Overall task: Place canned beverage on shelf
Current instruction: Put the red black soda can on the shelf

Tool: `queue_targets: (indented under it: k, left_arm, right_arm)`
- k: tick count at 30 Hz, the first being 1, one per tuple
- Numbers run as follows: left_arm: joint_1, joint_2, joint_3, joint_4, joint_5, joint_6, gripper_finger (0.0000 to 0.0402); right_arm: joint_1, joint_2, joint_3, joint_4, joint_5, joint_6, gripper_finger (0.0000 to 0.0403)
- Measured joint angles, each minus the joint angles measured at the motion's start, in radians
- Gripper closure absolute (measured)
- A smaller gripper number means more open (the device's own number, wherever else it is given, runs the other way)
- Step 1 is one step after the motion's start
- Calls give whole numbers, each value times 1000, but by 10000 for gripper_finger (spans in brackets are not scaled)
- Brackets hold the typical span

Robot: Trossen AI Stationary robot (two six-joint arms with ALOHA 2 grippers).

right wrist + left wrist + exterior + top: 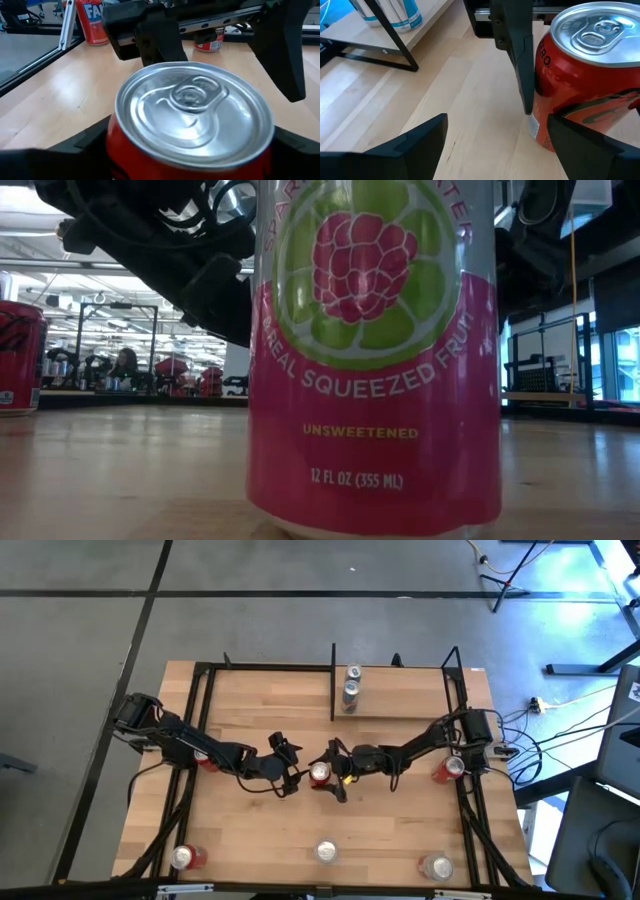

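Mid-worktop (260, 840), a red can (320, 774) is standing upright between the two pincers. The right pincer (328, 771) is sitting around it, fingers seemingly pinching its sides. The left pincer (290, 766) is waiting just beside it, spread apart. The shelf (400, 705) is already holding two cans (351, 686).

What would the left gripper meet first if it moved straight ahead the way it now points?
Most likely a finger of the right gripper, which clasps the red can just ahead of the left gripper.
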Motion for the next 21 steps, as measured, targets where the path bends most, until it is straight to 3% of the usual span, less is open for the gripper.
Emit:
queue_targets:
  k: [3,11,16,21]
  left_arm:
    - [0,0,0,0,6,0,67]
    - [-2,0,0,-7,54,0,67]
    - [-3,0,-1,-4,59,0,67]
    - [-3,-1,-1,-5,60,0,67]
  right_arm:
    - [0,-2,0,-3,0,-1,124]
    - [-1,-147,-43,-147,15,-28,125]
    - [-1,-347,-87,-344,123,-83,125]
    - [-7,-557,-101,-576,302,-157,125]
